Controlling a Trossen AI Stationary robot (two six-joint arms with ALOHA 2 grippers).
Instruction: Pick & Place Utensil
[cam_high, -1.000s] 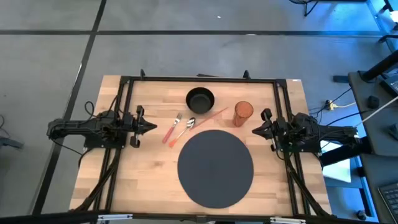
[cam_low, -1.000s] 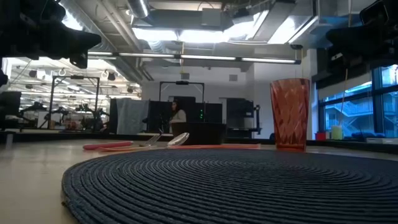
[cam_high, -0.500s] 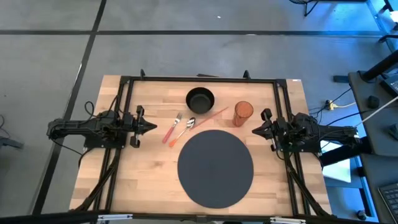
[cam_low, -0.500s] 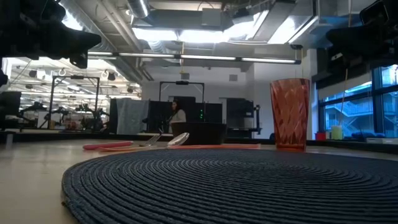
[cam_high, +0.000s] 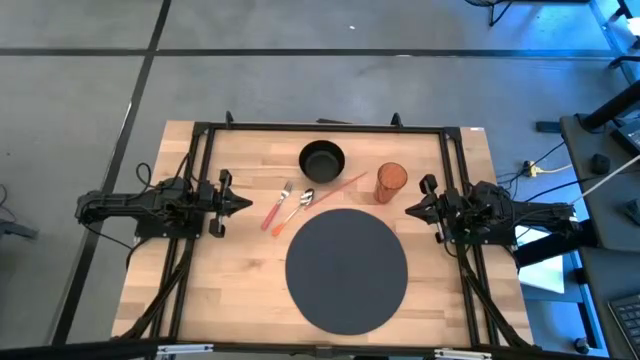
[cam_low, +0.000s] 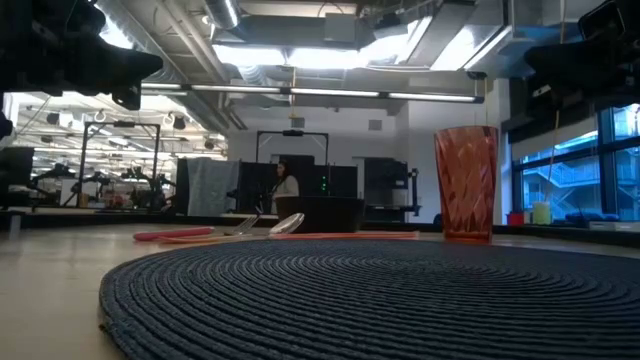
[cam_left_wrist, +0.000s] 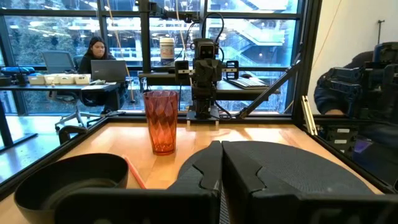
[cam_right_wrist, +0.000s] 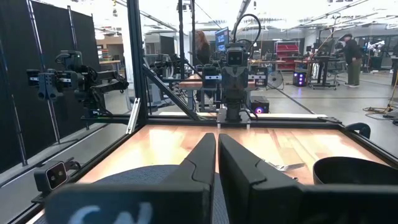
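Observation:
A fork (cam_high: 277, 207) and a spoon (cam_high: 296, 208), both with orange-red handles, lie flat on the wooden table, side by side, left of a pink straw-like stick (cam_high: 337, 187). In the low view the spoon's bowl (cam_low: 287, 224) shows. A round dark woven mat (cam_high: 346, 269) lies in the table's middle. My left gripper (cam_high: 248, 205) hovers at the table's left side, shut, apart from the fork. My right gripper (cam_high: 407, 210) hovers at the right side, shut, beside the mat's edge.
A black bowl (cam_high: 321, 160) stands at the table's far edge and an orange-red tumbler (cam_high: 390, 182) stands right of it. A black frame (cam_high: 320, 127) runs around the tabletop. A person sits at a desk (cam_left_wrist: 99, 59) beyond the table.

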